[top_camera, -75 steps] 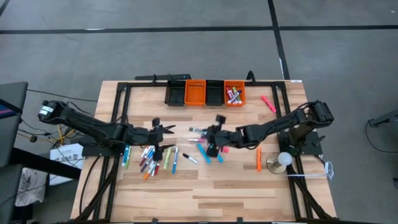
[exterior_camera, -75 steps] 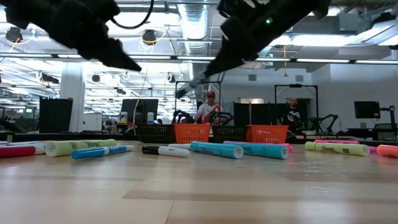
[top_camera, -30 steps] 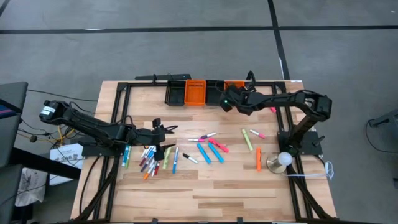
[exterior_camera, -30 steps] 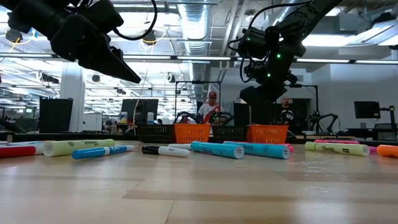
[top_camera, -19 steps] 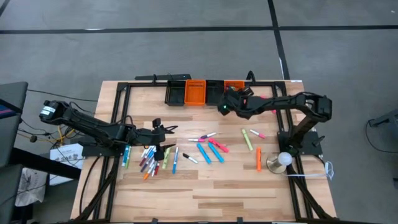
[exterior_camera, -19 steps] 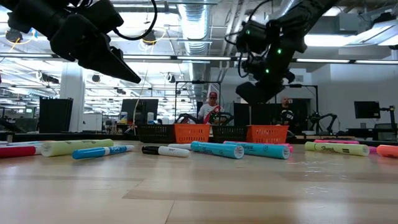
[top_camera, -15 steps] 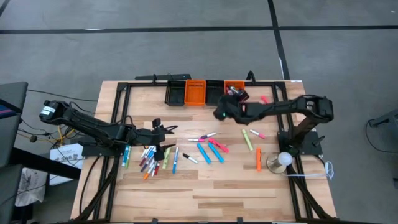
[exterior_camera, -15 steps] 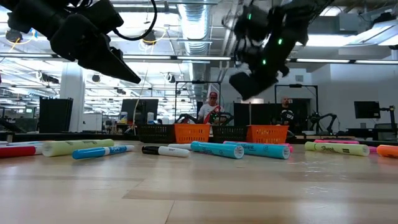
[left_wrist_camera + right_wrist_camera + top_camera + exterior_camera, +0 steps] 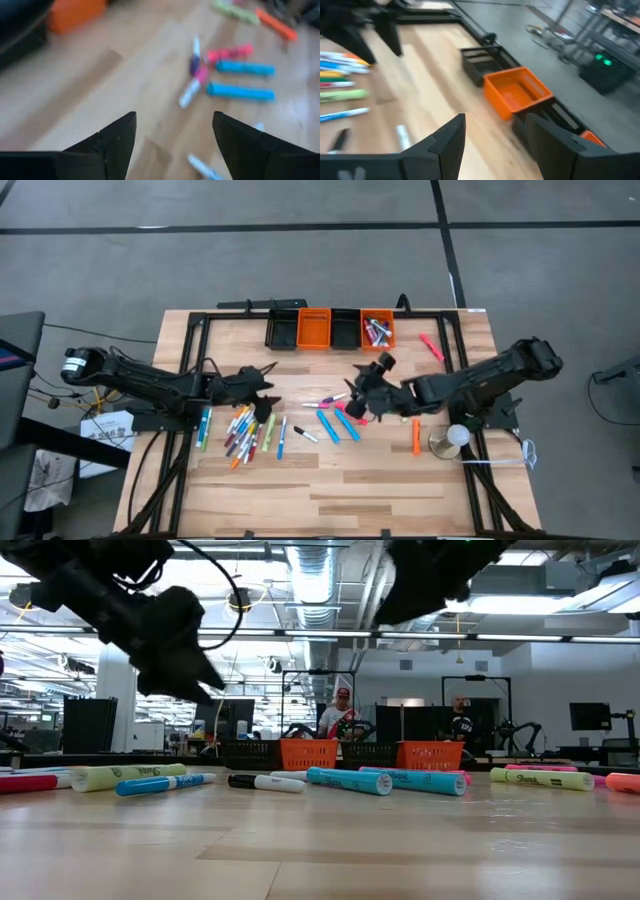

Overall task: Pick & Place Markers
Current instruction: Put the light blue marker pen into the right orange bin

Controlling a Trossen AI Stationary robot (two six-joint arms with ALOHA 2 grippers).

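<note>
Left wrist view smears the markers (image 9: 240,92) beyond colours.

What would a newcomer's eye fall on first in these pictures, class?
Bright markers lie scattered across the middle of the wooden table. Four small bins, orange and black, line the far edge, and one orange bin already holds markers. The left gripper and right gripper, both open, hover over the pens.

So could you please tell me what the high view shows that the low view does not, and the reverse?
Only the high view shows the four bins as a row, markers inside the rightmost orange bin, and the marker cluster by the left gripper. Only the low view shows people in the room behind. Both share the two blue markers mid-table and the orange bins.
</note>
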